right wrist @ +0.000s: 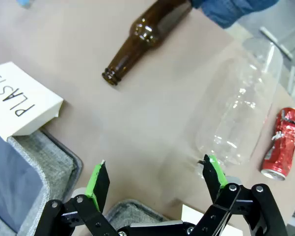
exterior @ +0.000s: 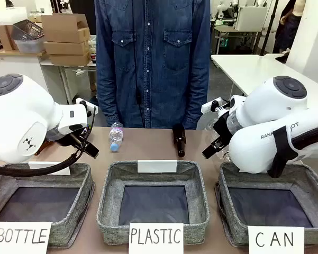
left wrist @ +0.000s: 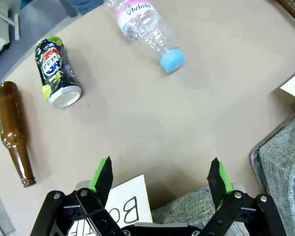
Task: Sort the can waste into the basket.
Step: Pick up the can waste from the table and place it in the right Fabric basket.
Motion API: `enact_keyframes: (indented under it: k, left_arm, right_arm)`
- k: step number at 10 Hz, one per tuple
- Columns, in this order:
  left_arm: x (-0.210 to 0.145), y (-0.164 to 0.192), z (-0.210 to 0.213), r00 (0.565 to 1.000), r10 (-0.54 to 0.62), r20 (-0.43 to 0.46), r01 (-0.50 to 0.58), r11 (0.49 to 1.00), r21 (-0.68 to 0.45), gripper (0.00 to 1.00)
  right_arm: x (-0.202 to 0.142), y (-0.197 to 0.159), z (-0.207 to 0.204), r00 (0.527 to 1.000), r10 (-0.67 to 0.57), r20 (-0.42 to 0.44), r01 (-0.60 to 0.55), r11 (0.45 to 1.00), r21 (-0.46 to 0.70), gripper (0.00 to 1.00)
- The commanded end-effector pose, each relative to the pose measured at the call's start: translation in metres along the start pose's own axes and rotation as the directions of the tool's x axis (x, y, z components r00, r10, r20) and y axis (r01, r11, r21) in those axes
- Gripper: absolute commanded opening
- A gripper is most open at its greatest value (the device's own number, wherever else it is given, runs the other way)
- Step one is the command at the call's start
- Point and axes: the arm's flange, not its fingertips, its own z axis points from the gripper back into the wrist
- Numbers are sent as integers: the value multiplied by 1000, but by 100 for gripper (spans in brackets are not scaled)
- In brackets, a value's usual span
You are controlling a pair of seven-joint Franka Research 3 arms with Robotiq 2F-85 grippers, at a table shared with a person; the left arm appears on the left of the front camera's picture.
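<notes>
In the left wrist view, a dark can (left wrist: 56,71) with silver ends and a red-white-blue logo lies on its side on the table, up and to the left of my open left gripper (left wrist: 159,179). The right wrist view has a crushed red can (right wrist: 280,142) lying at the far right, beyond a clear plastic bottle (right wrist: 240,113); my right gripper (right wrist: 154,179) is open with nothing between its fingers. The grey basket (exterior: 233,225) signed "CAN" stands at the front right, under my right arm. The left gripper (exterior: 91,151) and right gripper (exterior: 210,150) both hover over the table behind the baskets.
Baskets signed "BOTTLE" (exterior: 74,233) and "PLASTIC" (exterior: 108,222) stand left and middle. A small plastic bottle (exterior: 115,135) and a brown glass bottle (exterior: 179,140) lie behind them. Another brown bottle (left wrist: 14,130) lies left of the dark can. A person in a denim shirt (exterior: 151,58) stands at the far side.
</notes>
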Motion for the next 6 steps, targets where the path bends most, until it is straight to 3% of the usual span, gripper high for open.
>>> enact_keyframes:
  k: [1, 6]
  left_arm:
    - [0, 0, 0, 1000, 0, 0, 0, 1000, 0, 100]
    - [0, 0, 0, 1000, 0, 0, 0, 1000, 0, 100]
  right_arm:
    - [0, 0, 0, 1000, 0, 0, 0, 1000, 0, 100]
    - [0, 0, 0, 1000, 0, 0, 0, 1000, 0, 100]
